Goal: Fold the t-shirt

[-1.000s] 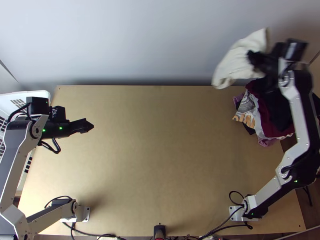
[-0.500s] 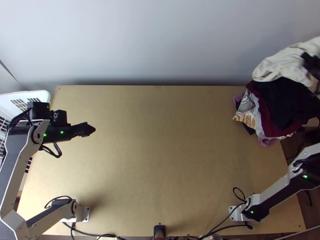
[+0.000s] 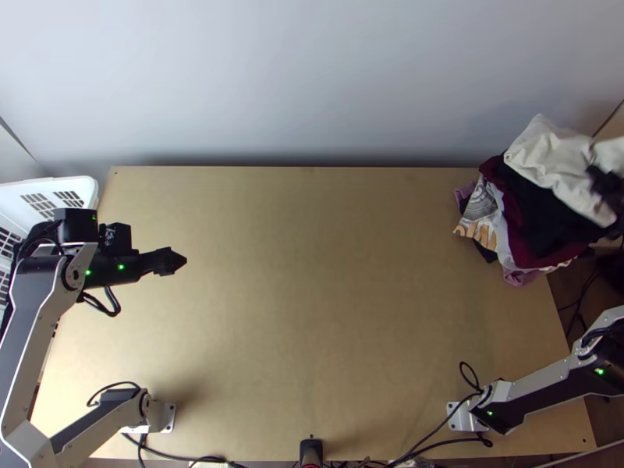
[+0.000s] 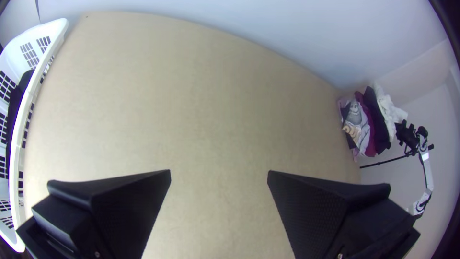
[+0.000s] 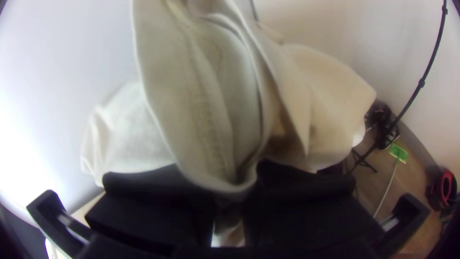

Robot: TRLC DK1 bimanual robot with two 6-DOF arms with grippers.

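One garment (image 3: 550, 160), cream-white matte cloth, bunched in soft loose folds, with a stitched seam; partly over a black cloth (image 3: 550, 203) and a smooth maroon cloth (image 3: 542, 257), by the far right corner of the light wooden worktop (image 3: 312, 273). One end points left; long axis cannot be told. Right hand (image 3: 605, 183): narrow, clamping the gathered garment. Left hand (image 3: 181, 260): wide, over the worktop's left side. One basket (image 3: 58, 187), white perforated plastic, far left.
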